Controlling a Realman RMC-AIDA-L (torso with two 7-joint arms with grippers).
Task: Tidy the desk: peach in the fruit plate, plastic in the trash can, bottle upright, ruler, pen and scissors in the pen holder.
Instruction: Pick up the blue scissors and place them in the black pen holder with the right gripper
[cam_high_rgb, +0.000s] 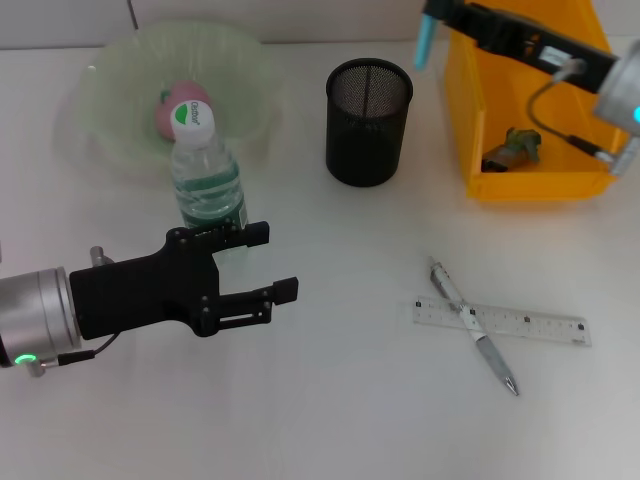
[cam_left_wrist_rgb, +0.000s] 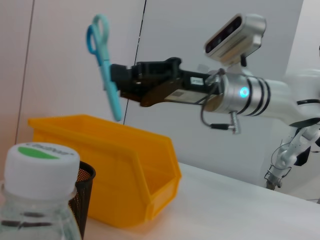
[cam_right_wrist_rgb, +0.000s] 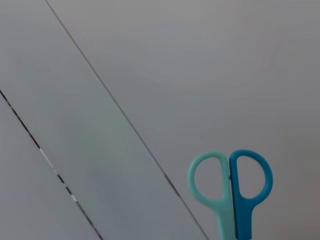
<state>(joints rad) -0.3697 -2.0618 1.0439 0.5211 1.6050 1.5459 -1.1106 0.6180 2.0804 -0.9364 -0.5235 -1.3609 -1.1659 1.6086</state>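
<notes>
Left claw (cam_high_rgb: 283, 262) sat nearest the lens, spread and empty, just in front of the upright bottle (cam_high_rgb: 207, 175).
Right claw (cam_left_wrist_rgb: 116, 81) pinched the scissors (cam_left_wrist_rgb: 103, 61), hanging blades-down above the yellow bin (cam_high_rgb: 520, 110); mesh pen holder (cam_high_rgb: 368, 121) stood below and toward the left claw. Judged step: scissors into holder. Next needs a shift across, then a lowering; bin wall sits close. Peach (cam_high_rgb: 172, 108) in plate (cam_high_rgb: 120, 90) behind the bottle. Pen (cam_high_rgb: 475, 330) crossing ruler (cam_high_rgb: 502, 321) not yet done.
</notes>
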